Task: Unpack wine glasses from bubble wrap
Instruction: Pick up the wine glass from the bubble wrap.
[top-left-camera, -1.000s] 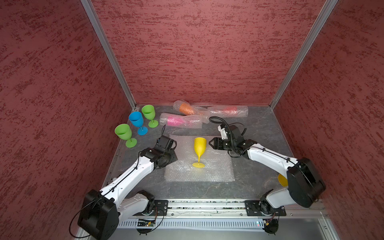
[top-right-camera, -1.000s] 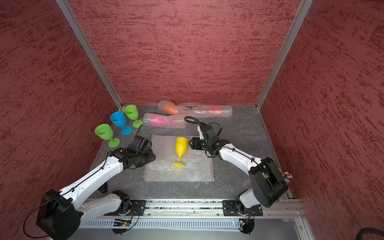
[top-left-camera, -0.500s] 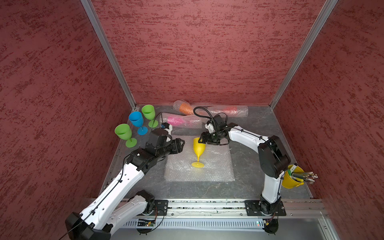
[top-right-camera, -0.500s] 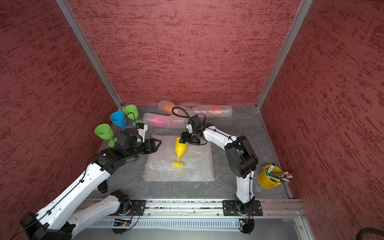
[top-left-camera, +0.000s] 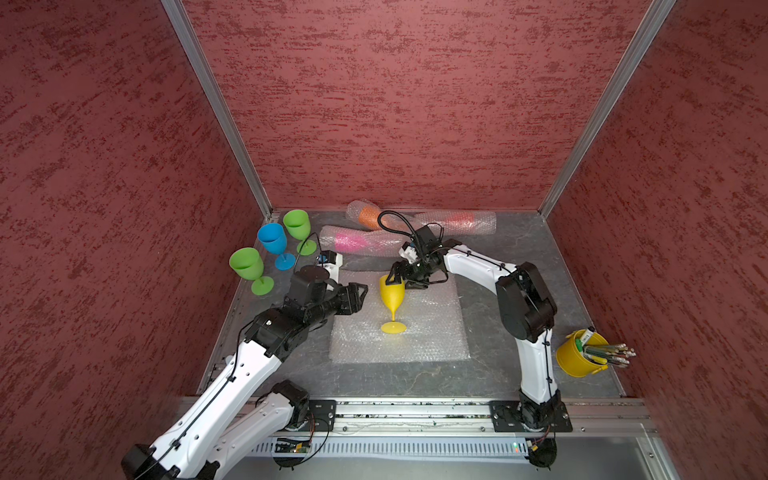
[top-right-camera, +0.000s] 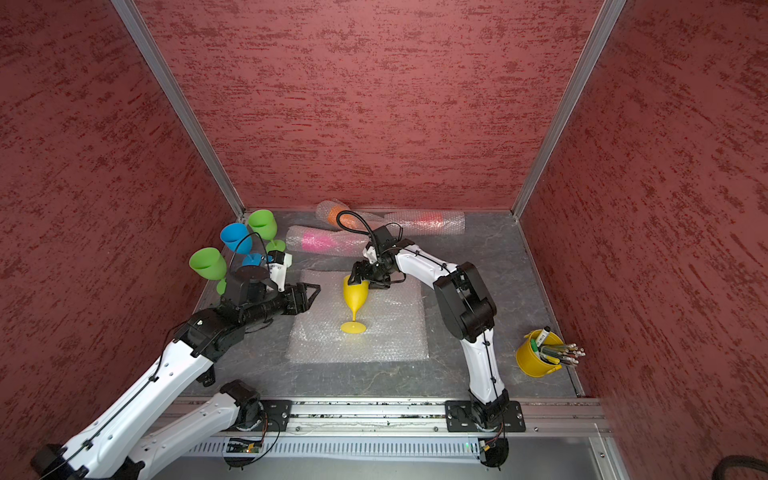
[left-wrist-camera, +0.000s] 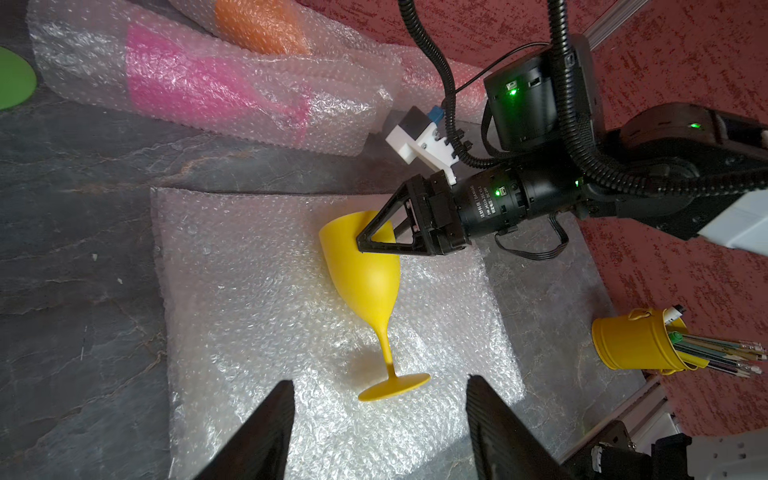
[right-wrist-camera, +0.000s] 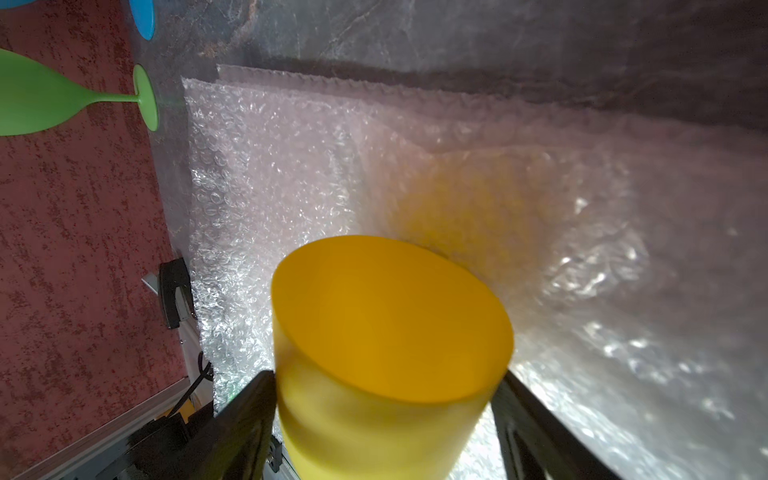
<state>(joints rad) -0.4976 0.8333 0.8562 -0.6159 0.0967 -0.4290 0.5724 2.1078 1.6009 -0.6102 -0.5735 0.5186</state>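
Right hand (top-left-camera: 398, 283): jaws wide astride bowl of yellow goblet (top-left-camera: 392, 296) near rim; gripping or just off it, cannot tell. Goblet on its side on flat bubble wrap sheet (top-left-camera: 428, 332), mid-bench (top-left-camera: 519, 245). Left hand (top-left-camera: 363, 297): jaws apart, empty, near sheet's edge, pointing at goblet. Blue goblet (top-left-camera: 272, 238) and green goblets (top-left-camera: 248, 264) upright in far left corner. Pink goblet (top-left-camera: 351, 241), orange goblet (top-left-camera: 368, 216) and red goblet (top-left-camera: 461, 219) lie wrapped at back.

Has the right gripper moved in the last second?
Yes. Against the sheet, the right gripper shifted left, from beside the yellow glass to its bowl, jaws flanking it.
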